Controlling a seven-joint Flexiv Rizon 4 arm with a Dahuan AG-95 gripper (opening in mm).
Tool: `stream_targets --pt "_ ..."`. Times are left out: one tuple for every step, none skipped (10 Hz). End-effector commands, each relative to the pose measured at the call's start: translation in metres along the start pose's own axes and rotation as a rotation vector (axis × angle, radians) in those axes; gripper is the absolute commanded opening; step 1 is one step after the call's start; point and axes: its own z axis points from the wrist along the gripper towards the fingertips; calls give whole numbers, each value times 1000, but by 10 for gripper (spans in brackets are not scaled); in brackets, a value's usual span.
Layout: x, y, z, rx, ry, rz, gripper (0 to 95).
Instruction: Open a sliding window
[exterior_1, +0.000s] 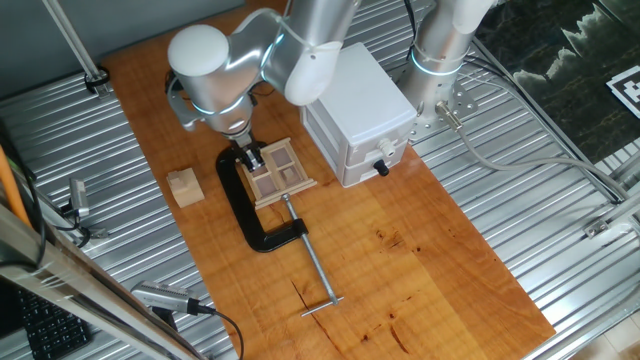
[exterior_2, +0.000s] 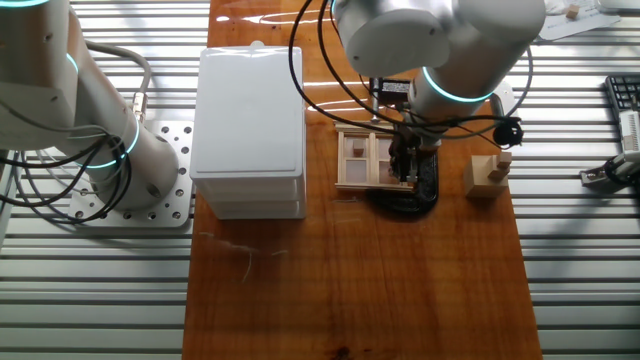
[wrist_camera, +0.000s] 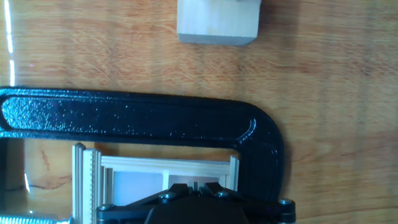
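The sliding window is a small light-wood frame with brown panes, held on the table by a black C-clamp. It also shows in the other fixed view and at the bottom of the hand view. My gripper points down onto the window's left part, seen too in the other fixed view. In the hand view my gripper has its fingers drawn close together.
A plain wooden cube sits left of the clamp, also in the hand view. A white box with a black knob stands right of the window. The clamp's long screw reaches toward the front edge.
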Motion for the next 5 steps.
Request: stream_targets --pt "0 1 -2 -1 -6 4 0" --pt "1 1 -4 -2 -2 14 0" --pt "2 2 -4 1 2 17 0" --pt "4 2 -3 0 -4 20 0" --pt "6 3 -1 -2 -10 27 0"
